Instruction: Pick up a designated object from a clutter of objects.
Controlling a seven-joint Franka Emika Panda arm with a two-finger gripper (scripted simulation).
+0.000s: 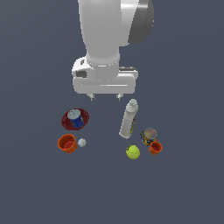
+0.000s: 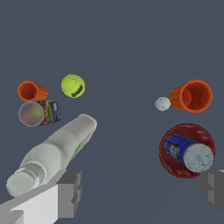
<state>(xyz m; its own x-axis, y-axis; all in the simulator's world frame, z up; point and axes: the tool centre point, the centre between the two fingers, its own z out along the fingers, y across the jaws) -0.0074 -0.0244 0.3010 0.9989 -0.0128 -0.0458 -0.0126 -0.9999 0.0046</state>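
Nothing but plain dark grey bench (image 1: 39, 192) surrounds me. My end effector (image 1: 105, 97) hangs open, empty, above the clutter. The small orange-red cup (image 1: 155, 148) touches the multicoloured can (image 1: 148, 136), beside the yellow ball (image 1: 133, 152). Can labels blur.

Illumination is even and moderate in both views; the dark blue-grey ground (image 1: 188, 192) carries no distinct cast shadows beneath the objects. The arm's white casing (image 1: 103, 30) renders brightest, shading to grey on the exterior view's right; no glare is present. Rendering is soft and low in detail; can labels are illegible. In the wrist view, the white squeeze bottle (image 2: 57, 151) appears enlarged and stretched by perspective.
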